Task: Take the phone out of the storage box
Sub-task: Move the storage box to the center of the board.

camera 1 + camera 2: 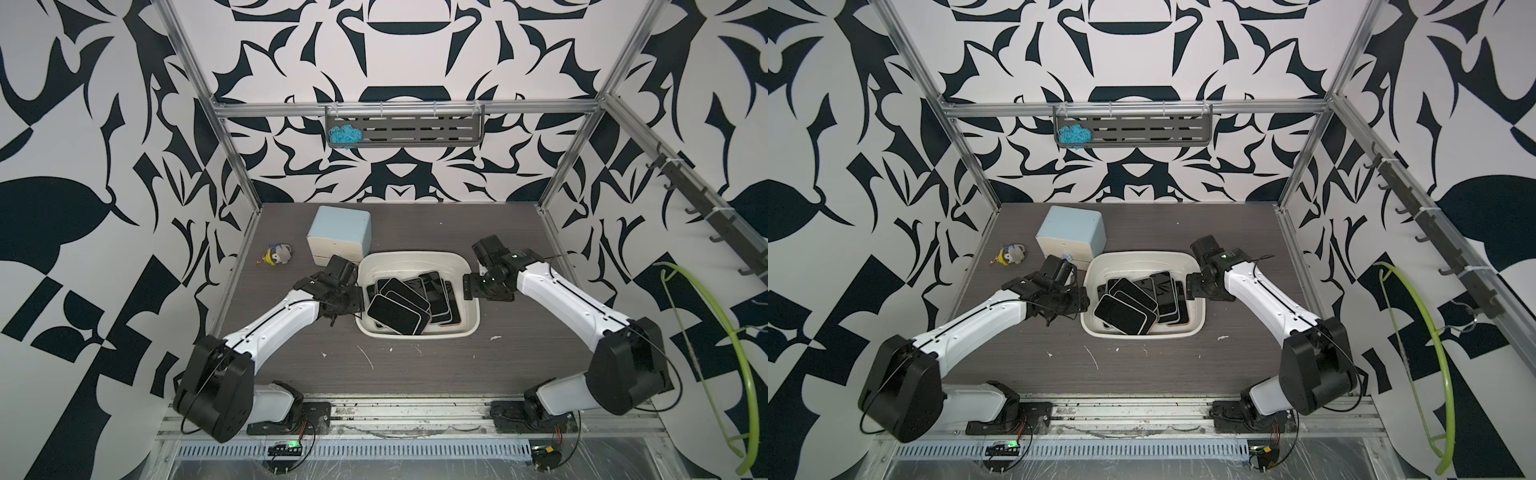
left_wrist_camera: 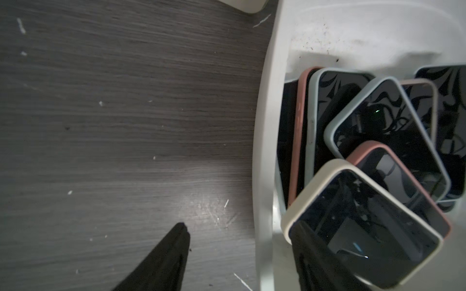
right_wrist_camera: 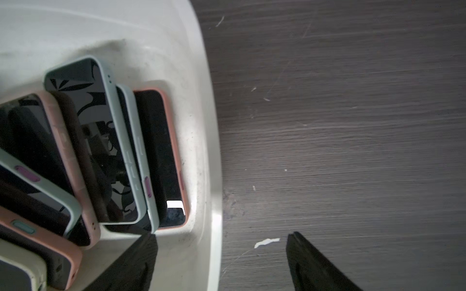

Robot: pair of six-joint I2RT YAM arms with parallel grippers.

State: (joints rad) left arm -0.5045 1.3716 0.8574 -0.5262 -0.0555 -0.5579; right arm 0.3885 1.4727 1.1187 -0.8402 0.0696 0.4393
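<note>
Storage box point(image 1: 415, 266) sits on the table point(image 1: 415, 374), about its middle. Phones point(image 1: 399, 311) are piled inside it, overlapping one another. Cube drawer unit point(image 1: 338, 235) stands behind the box's back-left corner, just beside it. Small toy point(image 1: 277, 254) lies left of the drawer unit, near the table's left edge. Left gripper point(image 2: 238, 226) straddles the box's left rim and right gripper point(image 3: 220, 235) its right rim, each with one finger inside and one outside.

No legible text, labels or numbers anywhere.

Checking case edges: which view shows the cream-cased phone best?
The left wrist view: the cream-cased phone is large, rim and screen clear. Both top views show it small; the right wrist view catches only a corner.
</note>
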